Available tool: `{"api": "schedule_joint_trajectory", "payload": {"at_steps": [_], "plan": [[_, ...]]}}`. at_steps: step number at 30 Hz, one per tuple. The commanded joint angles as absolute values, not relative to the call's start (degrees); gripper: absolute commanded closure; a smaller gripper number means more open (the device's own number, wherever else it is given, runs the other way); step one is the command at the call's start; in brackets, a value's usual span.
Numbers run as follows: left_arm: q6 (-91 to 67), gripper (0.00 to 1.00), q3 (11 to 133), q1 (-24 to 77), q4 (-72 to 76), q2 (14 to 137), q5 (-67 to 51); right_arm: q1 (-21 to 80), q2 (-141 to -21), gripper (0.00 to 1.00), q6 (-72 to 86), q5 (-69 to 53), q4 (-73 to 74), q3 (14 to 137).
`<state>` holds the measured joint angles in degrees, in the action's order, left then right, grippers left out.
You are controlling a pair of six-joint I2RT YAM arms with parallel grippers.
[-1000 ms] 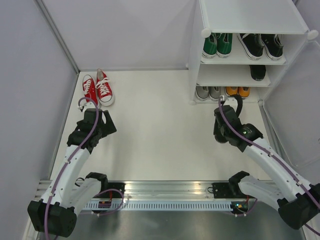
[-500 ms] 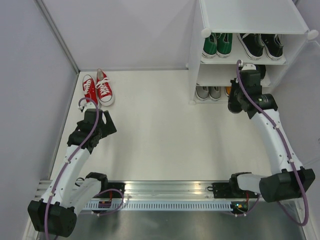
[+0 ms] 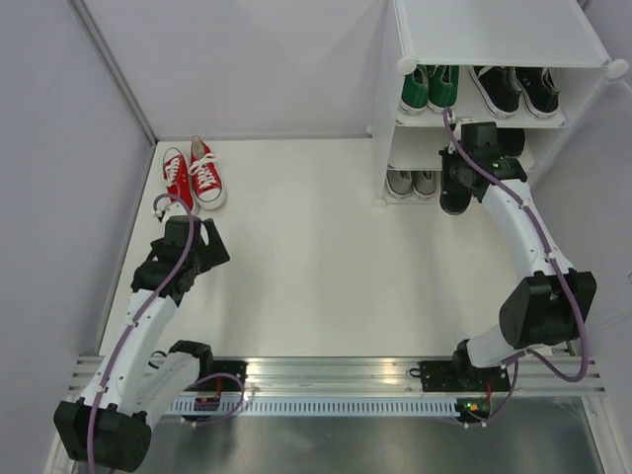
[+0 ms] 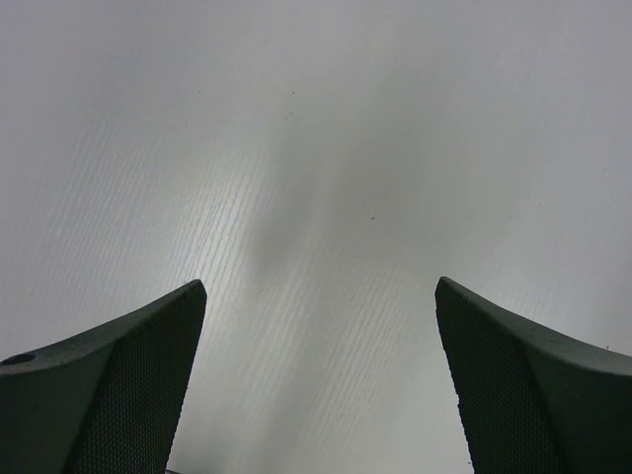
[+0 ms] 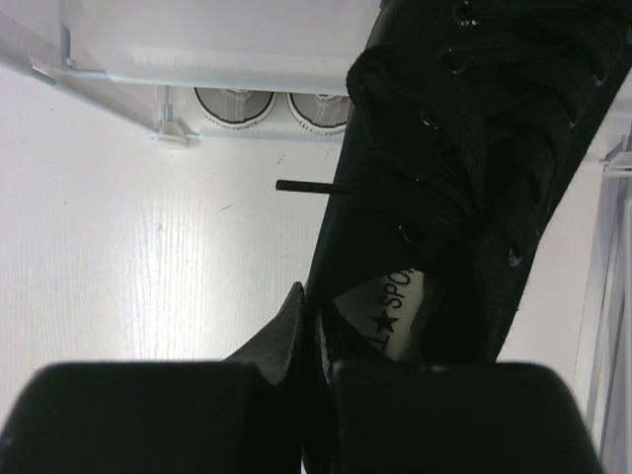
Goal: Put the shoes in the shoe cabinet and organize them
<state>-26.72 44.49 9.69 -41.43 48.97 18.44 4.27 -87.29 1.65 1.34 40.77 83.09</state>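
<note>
We see the right tool pinched nearly shut on the heel collar of a black shoe. That thin, firm edge lets the shoe hang toe-away from the wrist without slipping. The arm reaches into the front of the shoe cabinet, with the wrist level with the middle tier and the shoe dangling in front of the lower ones. We judge the shoe is carried this way so its toe can go into a shelf first and its sole can land flat. From the right wrist view we look past the shoe to the white toe caps of the grey pair on the bottom tier. The shoe is therefore above and in front of them, not yet resting on anything. On the top tier, the green pair and a black pair sit side by side with toes outward, each colour kept together. The arm hides what lies beyond the grey pair. The left tool is spread as wide as it goes and holds nothing. It hangs over bare tabletop just short of the red shoes, which stand together by the far left wall. That is a sensible place to wait, we think, since those two are the only shoes left on the tabletop.
</note>
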Motion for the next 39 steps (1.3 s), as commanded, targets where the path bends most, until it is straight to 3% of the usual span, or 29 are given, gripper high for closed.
{"api": "schedule_joint_trajectory", "payload": {"at_steps": [1,16,19,22,25,31,39], "plan": [[-24.52,0.00,44.47,9.49,-39.29,48.34,18.37,4.04,-87.79,0.99,-3.86,3.33,31.21,87.45],[-24.26,0.00,44.56,9.49,-39.02,48.52,17.67,1.76,-99.57,0.99,-10.46,6.33,19.16,91.84],[-24.26,0.00,44.47,9.49,-39.11,48.60,17.40,1.23,-102.38,0.94,-10.37,5.54,20.73,94.74],[-24.17,0.00,44.47,9.49,-39.02,48.43,17.49,1.23,-103.79,0.82,-10.20,5.89,20.48,96.06],[-24.17,0.00,44.39,9.49,-39.02,48.25,17.49,1.23,-103.80,0.58,-10.11,6.77,19.78,96.15],[-24.17,0.00,44.38,9.49,-39.02,48.34,17.49,1.32,-100.47,0.34,-9.84,8.00,19.17,94.14],[-24.17,0.00,44.21,9.49,-38.94,48.08,17.58,1.23,-90.54,0.25,-7.91,8.35,13.63,85.44]]}}
